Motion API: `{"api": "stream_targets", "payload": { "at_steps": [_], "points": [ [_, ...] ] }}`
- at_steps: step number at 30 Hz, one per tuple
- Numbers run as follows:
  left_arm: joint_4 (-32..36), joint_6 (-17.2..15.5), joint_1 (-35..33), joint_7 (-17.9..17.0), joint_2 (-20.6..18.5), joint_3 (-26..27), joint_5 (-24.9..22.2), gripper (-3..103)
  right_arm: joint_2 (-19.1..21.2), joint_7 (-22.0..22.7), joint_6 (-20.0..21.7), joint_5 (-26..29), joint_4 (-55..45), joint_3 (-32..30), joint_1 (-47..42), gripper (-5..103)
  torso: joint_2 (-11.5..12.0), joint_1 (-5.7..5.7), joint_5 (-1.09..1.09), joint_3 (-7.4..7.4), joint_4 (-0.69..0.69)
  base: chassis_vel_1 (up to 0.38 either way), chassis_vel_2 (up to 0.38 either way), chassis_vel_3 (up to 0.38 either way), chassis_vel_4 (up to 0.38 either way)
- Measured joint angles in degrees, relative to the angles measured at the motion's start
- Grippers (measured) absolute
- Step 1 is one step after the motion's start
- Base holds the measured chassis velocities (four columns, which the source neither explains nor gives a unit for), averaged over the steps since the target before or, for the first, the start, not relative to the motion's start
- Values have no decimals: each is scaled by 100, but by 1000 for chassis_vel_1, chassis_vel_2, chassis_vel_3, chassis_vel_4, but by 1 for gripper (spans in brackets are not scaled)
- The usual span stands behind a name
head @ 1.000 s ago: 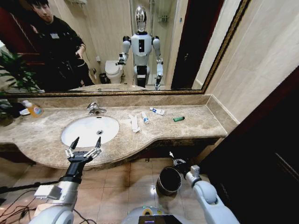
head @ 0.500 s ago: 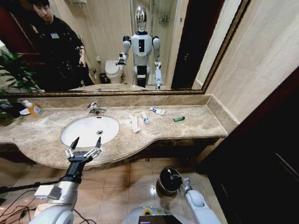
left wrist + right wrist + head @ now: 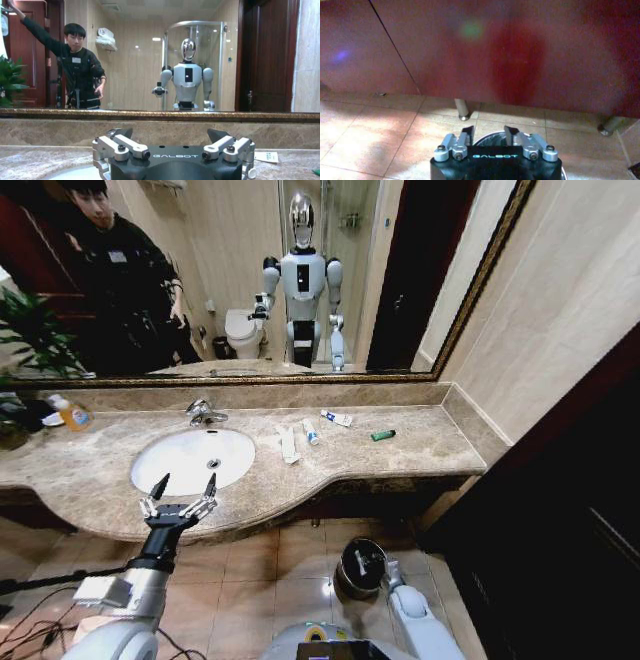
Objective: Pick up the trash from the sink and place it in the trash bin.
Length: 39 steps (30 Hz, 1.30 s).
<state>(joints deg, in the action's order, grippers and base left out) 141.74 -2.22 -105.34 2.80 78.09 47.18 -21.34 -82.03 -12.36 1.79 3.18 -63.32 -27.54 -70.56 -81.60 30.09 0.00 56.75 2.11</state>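
nearest, low by the robot's own body, the right gripper (image 3: 375,563) hangs right at the steel rim of the trash bin (image 3: 350,580), which stands on the tiled floor under the counter edge. seen from the right wrist, that gripper (image 3: 487,132) has its fingers a small way apart with nothing between them, the round bin rim (image 3: 485,139) just beneath and a dark red cabinet front (image 3: 495,56) beyond.

a little farther out, the left gripper (image 3: 184,486) is held up in front of the counter (image 3: 420,445), fingers spread wide and empty, level with the near lip of the sink (image 3: 170,460). from the left wrist the same gripper (image 3: 170,135) shows its fingers well apart, facing the mirror (image 3: 150,56).

beyond it, the basin sits sunk in the marble with the chrome tap (image 3: 203,413) behind. the trash lies on the counter to the right of the basin, not in it: a white stick (image 3: 288,444), a small tube (image 3: 311,432), a white packet (image 3: 337,418) and a green piece (image 3: 382,435). far left, by the wall, stands an orange bottle (image 3: 72,415).
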Motion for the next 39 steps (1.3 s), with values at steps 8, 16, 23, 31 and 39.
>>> {"api": "stream_targets", "payload": {
  "at_steps": [8,16,23,31,39],
  "points": [
    [0,0,0,0,0,0,0,100,1,9,-6,-1,-15,4,3,69,0,0,0,0,0,0,0,0,0],
    [0,0,0,0,0,0,0,100,4,19,-15,16,-38,3,-16,95,0,0,0,0,0,0,0,0,0],
    [0,0,0,0,0,0,0,100,2,34,-6,33,-94,3,-42,100,0,0,1,0,0,0,0,0,0],
    [0,0,0,0,0,0,0,100,163,48,188,376,-716,-5,-310,100,0,0,1,0,0,0,0,0,0],
    [0,0,0,0,0,0,0,100,448,231,105,1002,-2390,-39,-949,100,0,0,1,0,0,0,0,0,0]
  ]
}}
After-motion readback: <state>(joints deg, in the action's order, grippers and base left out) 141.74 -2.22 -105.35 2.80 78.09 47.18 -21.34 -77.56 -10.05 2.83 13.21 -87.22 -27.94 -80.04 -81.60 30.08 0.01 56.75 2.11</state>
